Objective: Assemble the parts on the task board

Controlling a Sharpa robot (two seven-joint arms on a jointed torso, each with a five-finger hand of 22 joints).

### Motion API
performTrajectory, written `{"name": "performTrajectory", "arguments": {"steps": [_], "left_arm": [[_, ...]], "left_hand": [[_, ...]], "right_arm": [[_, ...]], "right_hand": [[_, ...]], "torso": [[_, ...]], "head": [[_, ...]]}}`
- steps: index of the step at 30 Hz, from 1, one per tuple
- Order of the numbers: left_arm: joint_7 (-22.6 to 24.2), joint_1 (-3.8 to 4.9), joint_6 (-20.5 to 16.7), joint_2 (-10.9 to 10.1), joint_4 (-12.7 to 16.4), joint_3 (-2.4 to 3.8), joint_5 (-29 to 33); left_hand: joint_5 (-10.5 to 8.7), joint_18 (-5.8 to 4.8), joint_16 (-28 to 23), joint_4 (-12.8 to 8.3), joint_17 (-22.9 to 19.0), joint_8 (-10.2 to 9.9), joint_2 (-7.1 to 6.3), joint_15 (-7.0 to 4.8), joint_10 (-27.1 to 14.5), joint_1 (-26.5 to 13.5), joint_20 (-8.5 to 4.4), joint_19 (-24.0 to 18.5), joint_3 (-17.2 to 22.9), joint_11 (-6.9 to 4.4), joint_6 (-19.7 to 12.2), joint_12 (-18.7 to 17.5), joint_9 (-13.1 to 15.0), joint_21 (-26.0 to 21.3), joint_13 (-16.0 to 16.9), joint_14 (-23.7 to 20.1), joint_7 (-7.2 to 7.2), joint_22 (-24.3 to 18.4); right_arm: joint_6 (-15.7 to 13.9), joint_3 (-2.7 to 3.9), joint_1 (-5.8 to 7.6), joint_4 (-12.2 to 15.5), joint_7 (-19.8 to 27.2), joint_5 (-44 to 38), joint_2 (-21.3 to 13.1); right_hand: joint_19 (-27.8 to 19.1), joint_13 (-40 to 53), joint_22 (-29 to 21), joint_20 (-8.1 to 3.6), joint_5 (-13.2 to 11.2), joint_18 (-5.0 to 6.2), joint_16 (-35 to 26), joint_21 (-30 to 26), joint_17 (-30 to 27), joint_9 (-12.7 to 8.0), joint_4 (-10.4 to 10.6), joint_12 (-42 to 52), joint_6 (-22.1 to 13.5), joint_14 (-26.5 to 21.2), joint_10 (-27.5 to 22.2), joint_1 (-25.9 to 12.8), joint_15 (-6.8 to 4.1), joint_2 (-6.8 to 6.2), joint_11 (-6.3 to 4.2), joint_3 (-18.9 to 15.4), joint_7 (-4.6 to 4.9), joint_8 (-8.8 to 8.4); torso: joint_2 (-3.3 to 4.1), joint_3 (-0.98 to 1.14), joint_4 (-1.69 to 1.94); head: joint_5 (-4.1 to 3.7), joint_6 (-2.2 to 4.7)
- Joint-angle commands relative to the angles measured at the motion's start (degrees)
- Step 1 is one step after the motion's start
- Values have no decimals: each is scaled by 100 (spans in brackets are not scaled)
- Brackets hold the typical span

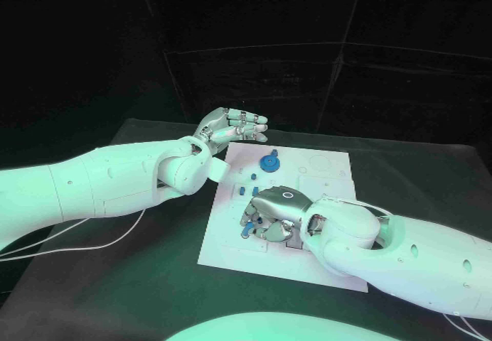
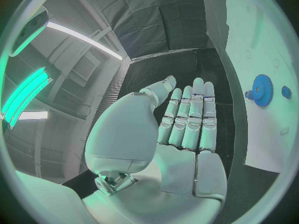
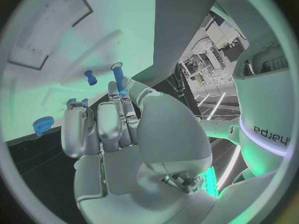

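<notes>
The black bench (image 1: 410, 170) carries the task board (image 1: 328, 177), a flat white matte plate lying near its middle, long axis running from the near edge toward the far edge.

The right hand (image 1: 275, 213) is bent down over the near half of the board, silver fingers curled toward the plate. In the right wrist view its fingertips (image 3: 118, 92) close round a slim blue peg (image 3: 116, 74) with a flared top, so it seems to be holding that part upright; a second short blue peg (image 3: 91, 77) stands just beside it on the board.

The left hand (image 1: 231, 128) hovers at the board's far left corner, flat, fingers straight and together, holding nothing.

A round, toothed blue gear (image 1: 269, 163) lies on the board's far half, between the two hands and nearer the left one. Its disc lies flat, with a small blue knob (image 2: 286, 91) just beside it.

Judging by this, seating the held peg is the step in hand.
</notes>
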Motion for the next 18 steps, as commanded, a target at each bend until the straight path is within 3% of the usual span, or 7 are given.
{"name": "performTrajectory", "arguments": {"steps": [1,18], "left_arm": [[23,9,58,13,-3,4,10],[17,9,63,6,8,4,10]], "left_hand": [[10,38,-40,19,-8,35,24,18,15,-8,-13,44,-4,-15,-13,-7,6,-21,-7,40,-10,-5],[10,38,-40,19,-8,35,24,18,15,-8,-13,44,-4,-15,-13,-7,6,-21,-7,40,-10,-5]], "right_arm": [[110,-1,4,-5,-38,-192,22],[423,-14,-30,-61,-230,-349,106]], "right_hand": [[-12,3,294,27,19,-29,23,0,0,6,-3,-29,21,51,24,-31,-9,-34,-2,41,35,5],[-33,4,270,29,14,-22,15,-18,-19,4,-1,-42,23,46,28,-51,-8,-38,0,45,36,1]], "torso": [[-3,-1,3],[-3,-7,6]], "head": [[8,-5],[19,-47]]}}
